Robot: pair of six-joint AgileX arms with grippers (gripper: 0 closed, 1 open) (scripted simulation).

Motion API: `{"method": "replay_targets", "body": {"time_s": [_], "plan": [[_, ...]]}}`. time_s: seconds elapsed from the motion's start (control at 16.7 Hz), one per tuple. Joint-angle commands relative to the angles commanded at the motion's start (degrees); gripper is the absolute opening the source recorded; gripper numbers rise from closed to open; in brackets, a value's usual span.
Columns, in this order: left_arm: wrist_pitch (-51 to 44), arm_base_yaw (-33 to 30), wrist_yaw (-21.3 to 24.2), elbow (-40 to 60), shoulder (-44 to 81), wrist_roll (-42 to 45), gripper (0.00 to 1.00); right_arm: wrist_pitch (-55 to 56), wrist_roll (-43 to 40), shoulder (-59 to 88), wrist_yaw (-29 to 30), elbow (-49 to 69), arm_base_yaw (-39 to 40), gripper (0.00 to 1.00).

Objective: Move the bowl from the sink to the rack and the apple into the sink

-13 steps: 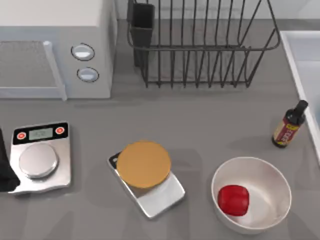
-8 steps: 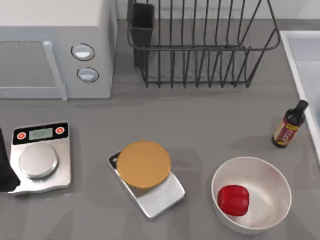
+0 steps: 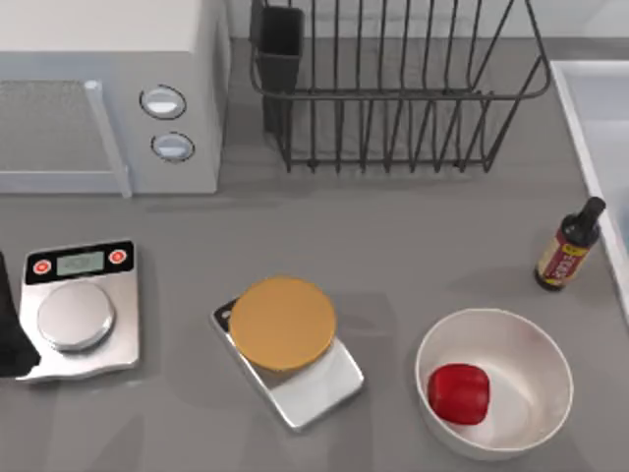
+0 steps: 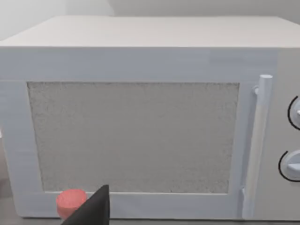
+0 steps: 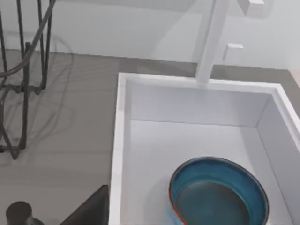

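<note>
Top view
left arm: a black part of it [image 3: 8, 334] at the worktop's [image 3: 393, 226] left edge, touching the outer side of a silver scale [image 3: 79, 310]
apple [image 3: 458, 393]: lies inside a plain white bowl [image 3: 531, 369], on the right half of the worktop, well apart from the left arm
rack [image 3: 393, 93]: stands at the back, with its dark cutlery cup [image 3: 280, 49] on the corner next to the microwave [image 3: 108, 98]
sink [image 3: 587, 147]: its white rim runs along the right edge; a dark bottle [image 3: 568, 246] stands upright just beside that rim
second scale [image 3: 319, 388]: carries an orange disc [image 3: 283, 323], between the silver scale and the white bowl

Left wrist view
left end effector [image 4: 91, 211]: one dark tip is in sight, facing the microwave door; released or clenched, cannot tell
microwave handle [image 4: 255, 140]: upright, beyond the end effector, with a knob [image 4: 293, 166] past it
small red round thing [image 4: 70, 202]: just beside the end effector's tip, at the foot of the door

Right wrist view
right end effector [image 5: 89, 208]: a dark tip just outside the sink rim, near the bottle's cap [image 5: 18, 213]; released or clenched, cannot tell; it grasps nothing that can be seen
bowl [image 5: 218, 194]: teal-blue, upright on the sink floor, near the end effector, across the rim from it
faucet [image 5: 211, 42]: rises at the sink's far wall
rack wires: farther off, beyond the bottle cap
</note>
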Motion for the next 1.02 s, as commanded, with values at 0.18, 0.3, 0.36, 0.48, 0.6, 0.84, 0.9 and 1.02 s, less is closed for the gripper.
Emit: {"method": "replay_targets", "body": {"time_s": [0.18,0.3,0.36,0.48,0.6,0.84,0.9,1.02], "plan": [[0.0,0.0,0.0,0.0,0.0,0.0,1.0,-6.58,-2.77,16.5,0.26,14.36,-2.19,1.0],[0.0,0.0,0.0,0.0,0.0,0.0,1.0,-11.39,-4.62,28.13,0.4,24.52,-3.77,1.0],[0.0,0.0,0.0,0.0,0.0,0.0,1.0,-13.9,-5.52,33.97,0.44,29.66,-4.59,1.0],[0.0,0.0,0.0,0.0,0.0,0.0,1.0,-19.08,-7.22,45.51,0.48,39.92,-6.24,1.0],[0.0,0.0,0.0,0.0,0.0,0.0,1.0,-24.39,-8.74,56.63,0.4,49.95,-7.88,1.0],[0.0,0.0,0.0,0.0,0.0,0.0,1.0,-34.89,-11.16,76.38,-0.09,68.31,-11.07,1.0],[0.0,0.0,0.0,0.0,0.0,0.0,1.0,-37.33,-11.66,80.61,-0.24,72.38,-11.8,1.0],[0.0,0.0,0.0,0.0,0.0,0.0,1.0,-41.95,-12.53,88.36,-0.51,79.92,-13.17,1.0]]}}
